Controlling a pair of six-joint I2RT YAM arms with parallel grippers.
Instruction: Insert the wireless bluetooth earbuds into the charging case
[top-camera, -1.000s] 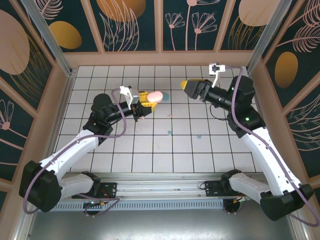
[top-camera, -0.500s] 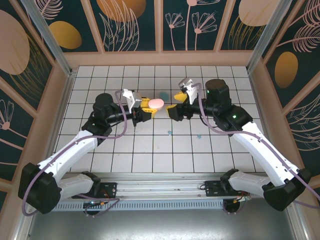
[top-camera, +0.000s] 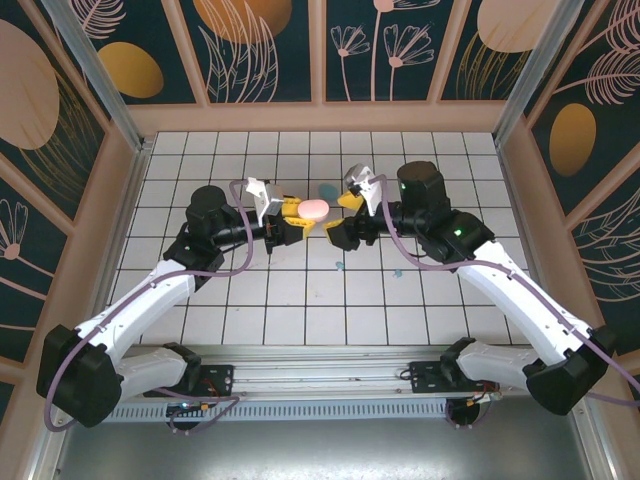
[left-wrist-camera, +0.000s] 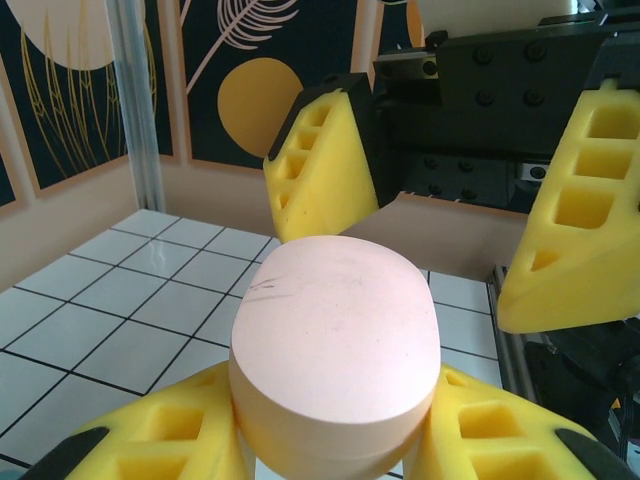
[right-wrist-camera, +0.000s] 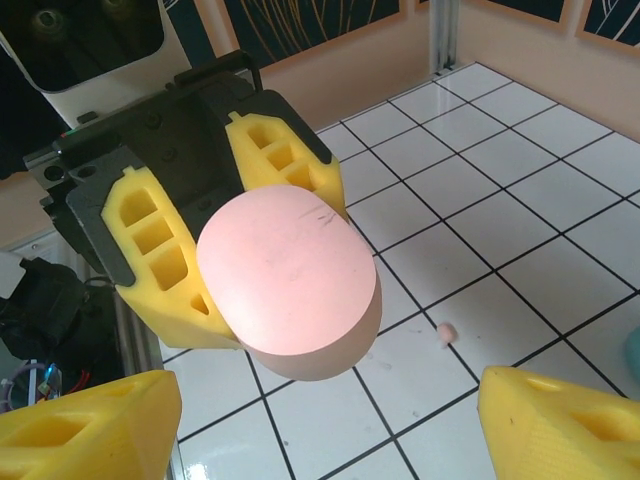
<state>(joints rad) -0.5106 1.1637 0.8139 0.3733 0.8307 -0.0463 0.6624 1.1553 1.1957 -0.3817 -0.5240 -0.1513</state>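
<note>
At centre frame of the overhead view, above the white tiled surface (top-camera: 200, 300), the two arms meet nose to nose. The left tool (top-camera: 298, 218) is closed on the pink charging case (top-camera: 314, 208), its yellow foam fingers (left-wrist-camera: 150, 440) pressing the case from both sides. The case is held clear of the tiles, lid shut, with its broad oval face turned upward. Faint dark scuffs mark that face.

The right tool (top-camera: 342, 213) stands just beside the free end of the case with its jaws spread wide. In the left wrist view its two yellow fingers (left-wrist-camera: 325, 170) flank the far end of the case, one at upper centre and one at right; a gap shows between each finger and the pink shell. No contact with the case can be made out.

The earbuds lie loose on the surface, none in a tool. One teal earbud (top-camera: 340, 265) sits below the two tools, slightly right of centre. A second teal earbud (top-camera: 398, 272) lies further right, on open tiles. One pink earbud (right-wrist-camera: 446, 331) rests on a tile at lower right of the right wrist view, apart from the case.
</note>
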